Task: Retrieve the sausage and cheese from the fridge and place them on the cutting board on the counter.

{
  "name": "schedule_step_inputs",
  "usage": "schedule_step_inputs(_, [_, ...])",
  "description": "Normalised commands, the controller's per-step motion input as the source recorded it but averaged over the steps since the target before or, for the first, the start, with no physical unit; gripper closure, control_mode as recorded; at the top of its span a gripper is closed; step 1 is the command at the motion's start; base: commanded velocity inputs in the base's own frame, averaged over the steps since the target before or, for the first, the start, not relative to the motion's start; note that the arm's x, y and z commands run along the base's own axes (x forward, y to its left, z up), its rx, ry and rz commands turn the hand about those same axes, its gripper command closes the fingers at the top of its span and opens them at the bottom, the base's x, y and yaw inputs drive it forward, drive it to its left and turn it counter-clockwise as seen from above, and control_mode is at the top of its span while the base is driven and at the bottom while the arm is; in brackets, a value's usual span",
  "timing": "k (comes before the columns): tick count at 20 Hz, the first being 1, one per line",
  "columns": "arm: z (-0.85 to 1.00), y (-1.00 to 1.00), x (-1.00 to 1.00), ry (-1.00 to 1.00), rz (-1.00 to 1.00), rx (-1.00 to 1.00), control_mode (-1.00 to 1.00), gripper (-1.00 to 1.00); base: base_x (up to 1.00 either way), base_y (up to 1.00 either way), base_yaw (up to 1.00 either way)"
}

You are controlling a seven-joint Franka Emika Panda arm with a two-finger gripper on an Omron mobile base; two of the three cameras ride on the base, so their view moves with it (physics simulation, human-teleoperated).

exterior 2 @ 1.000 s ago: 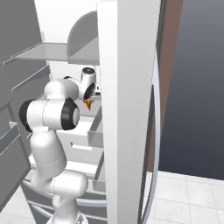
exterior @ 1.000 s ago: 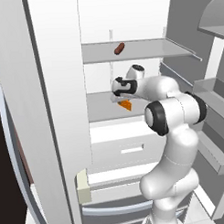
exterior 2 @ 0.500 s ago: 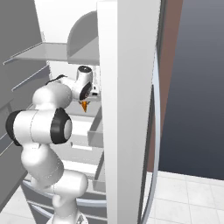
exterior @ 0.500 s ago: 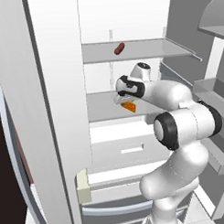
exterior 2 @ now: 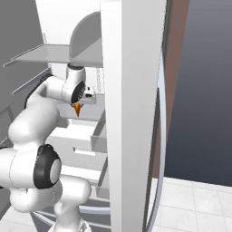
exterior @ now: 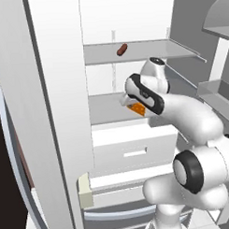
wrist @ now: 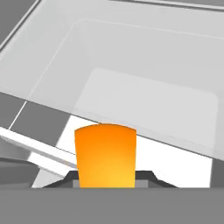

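cheese gripped at fridge shelf edge

while the gripper (exterior: 130, 102) clamps the cheese (exterior: 136, 108) above the middle shelf's (exterior: 104, 109) front edge, the sausage (exterior: 122, 49) lies on the upper shelf (exterior: 147, 50) of the fridge (exterior: 50, 90), with open air between shelves.

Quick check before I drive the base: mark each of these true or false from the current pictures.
1. The claw is shut on the cheese. True.
2. The sausage lies on the upper fridge shelf. True.
3. The cheese rests on the cutting board. False: the claw holds it inside the fridge, above the middle shelf.
4. The sausage is in the claw too. False: it lies apart, on the shelf above.
5. The fridge doors are closed. False: the white interior is open to view.
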Motion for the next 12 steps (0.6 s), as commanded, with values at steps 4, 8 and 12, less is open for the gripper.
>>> schedule_step_inputs(4, [0.62,0.08,-0.68,0.0,-0.01,0.0,-1.0,1.0,0.0,0.0,0.0])
schedule_step_inputs(8, [0.36,0.0,-0.69,0.0,-0.02,0.0,-1.0,1.0,0.0,0.0,0.0])
schedule_step_inputs(12, [0.13,0.0,-0.7,0.0,-0.01,0.0,-1.0,1.0,0.0,0.0,0.0])
